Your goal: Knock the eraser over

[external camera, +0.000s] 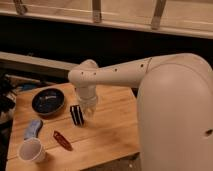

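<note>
Eraser [77, 114]: black block w/ white vertical stripes, standing on end near centre of tabletop, slightly tilted, not yet toppled. Task step judged: final approach phase; knock itself not done.

Inventory, largest to smallest:
- Robot arm [125, 75]: white, reaching from right across table, wrist turned downward over table centre.
- Wooden table [112, 132]: light butcher-block top, carrying all items.
- Dark bowl [48, 101]: far-left area, well apart from eraser.
- White cup [31, 149]: near-left corner, upright.
- Gripper [88, 111]: hanging below wrist, just beside eraser on its right, well above tabletop. Fingers closed, nothing held. Whether touching eraser or just short of it: cannot tell.
- Blue-grey pad [32, 128]: lying flat, left side, between bowl and cup.
- Dark red oblong piece [62, 139]: lying flat, near edge, below-left of eraser.
- Eraser as above, smallest standing item.

Next move, as judged: descent, then short sideways sweep of closed gripper toward left, striking upper half of block so as to tip rather than slide it. Fall path toward bare wood btwn bowl and red piece appears free. Risk: push too low would skid block along the wood w/o toppling.
</note>
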You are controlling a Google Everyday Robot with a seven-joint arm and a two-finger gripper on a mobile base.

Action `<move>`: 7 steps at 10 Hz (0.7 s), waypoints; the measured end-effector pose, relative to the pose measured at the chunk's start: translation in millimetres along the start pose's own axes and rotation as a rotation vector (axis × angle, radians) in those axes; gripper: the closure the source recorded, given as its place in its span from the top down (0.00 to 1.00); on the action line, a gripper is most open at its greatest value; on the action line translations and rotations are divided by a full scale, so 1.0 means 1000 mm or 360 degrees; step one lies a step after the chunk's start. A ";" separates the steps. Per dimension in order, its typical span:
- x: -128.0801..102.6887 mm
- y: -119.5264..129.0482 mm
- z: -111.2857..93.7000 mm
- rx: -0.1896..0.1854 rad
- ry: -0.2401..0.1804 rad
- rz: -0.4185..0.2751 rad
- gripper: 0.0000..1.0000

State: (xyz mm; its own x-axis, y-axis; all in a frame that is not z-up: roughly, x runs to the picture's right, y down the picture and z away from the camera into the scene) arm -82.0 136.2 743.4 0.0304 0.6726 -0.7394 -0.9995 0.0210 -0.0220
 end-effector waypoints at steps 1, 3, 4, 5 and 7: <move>0.000 0.001 0.002 0.0012 0.0012 0.0004 0.00; -0.001 0.001 0.004 0.0031 0.0033 0.0016 0.00; 0.000 0.004 0.006 0.0037 0.0043 0.0011 0.00; 0.000 0.007 0.007 0.0040 0.0051 0.0004 0.00; -0.002 0.014 0.010 0.0049 0.0065 -0.0007 0.00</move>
State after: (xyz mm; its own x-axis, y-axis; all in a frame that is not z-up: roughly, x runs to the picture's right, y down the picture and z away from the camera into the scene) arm -95.8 142.5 750.7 0.0343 0.6419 -0.7661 -0.9989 0.0473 -0.0051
